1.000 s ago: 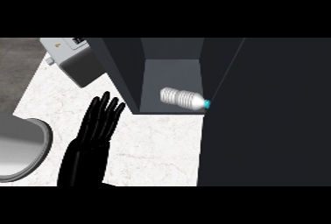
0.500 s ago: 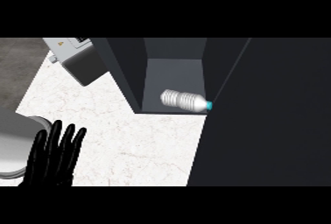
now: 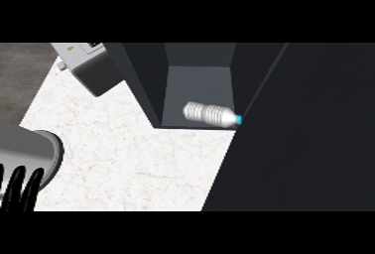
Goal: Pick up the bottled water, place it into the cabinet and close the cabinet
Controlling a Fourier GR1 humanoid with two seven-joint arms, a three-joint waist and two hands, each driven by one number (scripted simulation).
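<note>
Bottle first: the bottled water [image 3: 209,113] lies on its side inside the open cabinet [image 3: 147,84], on the floor of the compartment near its front edge. Its long axis runs left to right, and the cyan cap [image 3: 239,120] points right, touching or just beside the dark panel [image 3: 307,129] that fills the right of the scene. I take that panel for the cabinet's door, swung open.

With the bottle already in, I judge closing the door to be what is left. My left hand [image 3: 21,201] shows only at the near left corner, fingers straight and a little spread, holding nothing. The bottle and door lie far and to the right of it, well apart across the white marble counter [image 3: 132,149]. My right hand is out of view.

A grey appliance [image 3: 95,74] at the far left carries a pale label, too small for me to read. I see no label on the bottle.
</note>
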